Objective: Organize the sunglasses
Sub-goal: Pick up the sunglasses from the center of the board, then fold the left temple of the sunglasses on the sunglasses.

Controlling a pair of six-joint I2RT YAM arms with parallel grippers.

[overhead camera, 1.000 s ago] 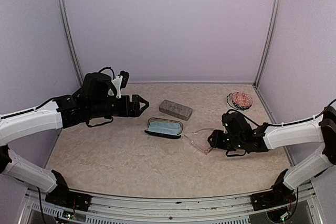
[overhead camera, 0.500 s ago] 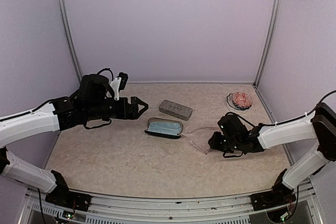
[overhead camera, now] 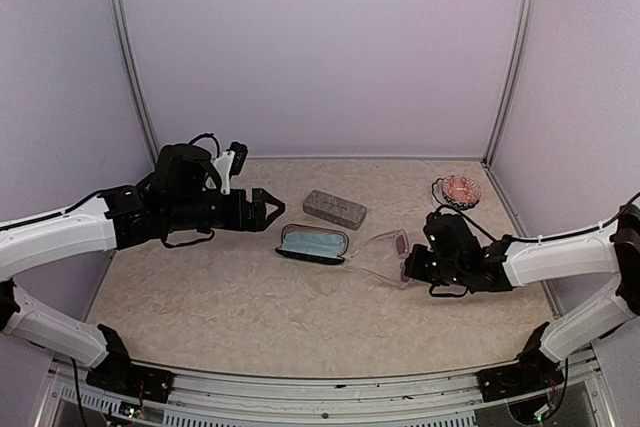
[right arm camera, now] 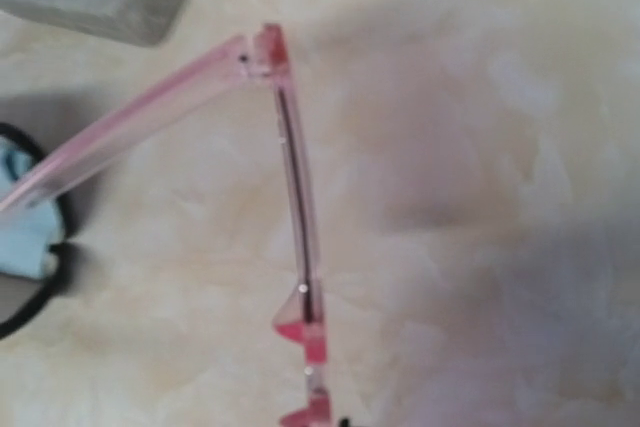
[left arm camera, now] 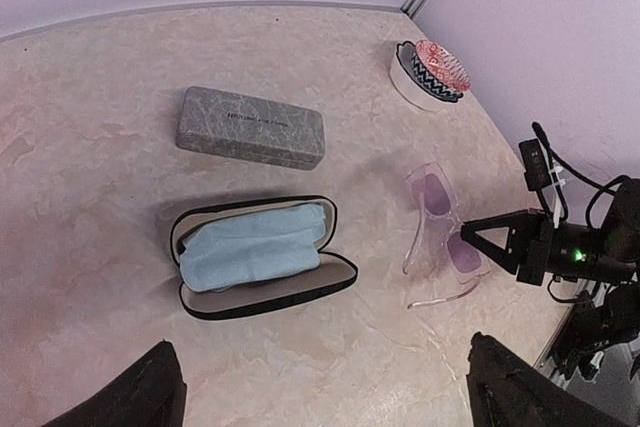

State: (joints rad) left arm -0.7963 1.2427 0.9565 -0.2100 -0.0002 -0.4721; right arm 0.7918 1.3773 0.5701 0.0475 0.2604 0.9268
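The sunglasses [overhead camera: 384, 251] are a clear pale-pink plastic pair with purple-tinted lenses, arms unfolded. My right gripper [overhead camera: 408, 265] is shut on the frame front near its middle and holds the pair tipped up off the table, right of centre. The left wrist view has the sunglasses [left arm camera: 440, 232] with the right gripper [left arm camera: 492, 237] pinching a lens edge. The right wrist view shows the sunglasses [right arm camera: 300, 217] edge-on, running up from the bottom of the frame. My left gripper [overhead camera: 274, 205] hovers open and empty at the left, its fingertips [left arm camera: 150, 387] spread wide.
A black oval case [overhead camera: 313, 244] lies open at the centre with a blue cloth [left arm camera: 250, 247] inside. A shut grey case [overhead camera: 334, 209] lies just behind it. A small patterned bowl [overhead camera: 458, 191] stands at the back right near the wall.
My right gripper has closed on the sunglasses and tipped them up off the table. The left arm has barely moved.
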